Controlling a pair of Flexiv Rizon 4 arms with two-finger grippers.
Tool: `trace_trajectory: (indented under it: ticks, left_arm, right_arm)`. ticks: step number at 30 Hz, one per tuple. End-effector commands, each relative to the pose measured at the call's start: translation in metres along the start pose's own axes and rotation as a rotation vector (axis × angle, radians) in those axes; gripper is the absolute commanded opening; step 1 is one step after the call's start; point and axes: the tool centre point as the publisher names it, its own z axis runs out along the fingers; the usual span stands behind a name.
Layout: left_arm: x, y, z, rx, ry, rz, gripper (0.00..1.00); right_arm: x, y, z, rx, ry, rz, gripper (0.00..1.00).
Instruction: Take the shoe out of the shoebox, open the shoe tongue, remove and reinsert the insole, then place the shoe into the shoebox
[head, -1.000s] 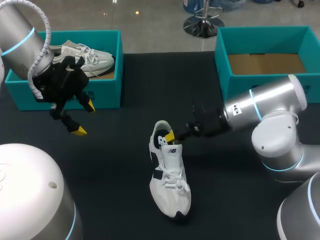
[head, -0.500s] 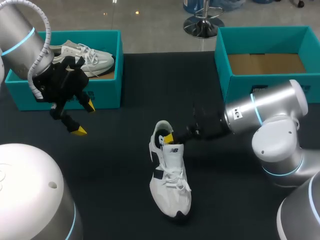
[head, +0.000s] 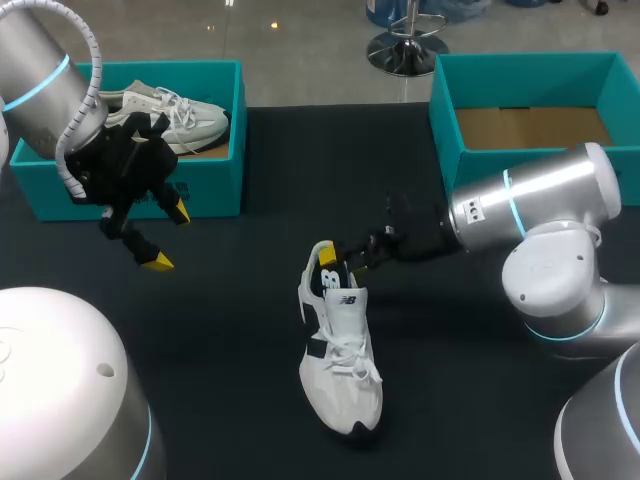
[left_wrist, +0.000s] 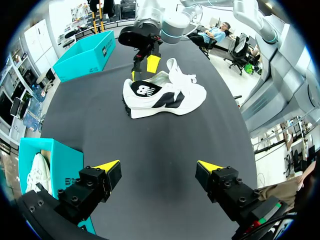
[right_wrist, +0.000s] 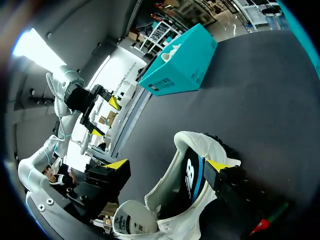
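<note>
White shoe (head: 340, 350) with black side panels standing upright on its sole near the middle of the dark desk (head: 250, 330), outside both boxes. Heel toward the far edge, toe toward the robot, laces facing up.

Right claw (head: 340, 262) brought in from the right, low over the heel opening. Fingers apart, astride the collar: one yellow tip outside the heel and clear of it, the other at the opposite side of the collar, with the black insole (right_wrist: 190, 175) between. Not clamped.

Left claw (head: 167, 238) raised above the desk just in front of the left shoebox (head: 200, 175), well apart from the shoe. Fingers spread wide.

Left shoebox teal, at the far left, with a second pale shoe (head: 185, 118) lying inside. Right shoebox (head: 520, 65) teal, at the far right, brown cardboard floor showing.
</note>
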Motion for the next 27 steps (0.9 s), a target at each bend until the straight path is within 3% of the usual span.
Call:
trace_trajectory:
  ticks: [1,10,22,27]
  left_arm:
    - [0.0,0.0,0.0,-0.002,0.0,0.0,1.0]
    - [0.0,0.0,0.0,-0.002,0.0,0.0,1.0]
    - [0.0,0.0,0.0,-0.002,0.0,0.0,1.0]
    - [0.0,0.0,0.0,-0.002,0.0,0.0,1.0]
  right_arm:
    - [0.012,0.003,-0.01,-0.026,-0.06,0.003,1.0]
    - [0.024,0.019,-0.044,-0.141,-0.247,0.047,1.0]
    - [0.059,0.013,-0.053,-0.045,-0.562,0.165,1.0]
    - [0.064,0.007,-0.056,-0.047,-0.582,0.206,1.0]
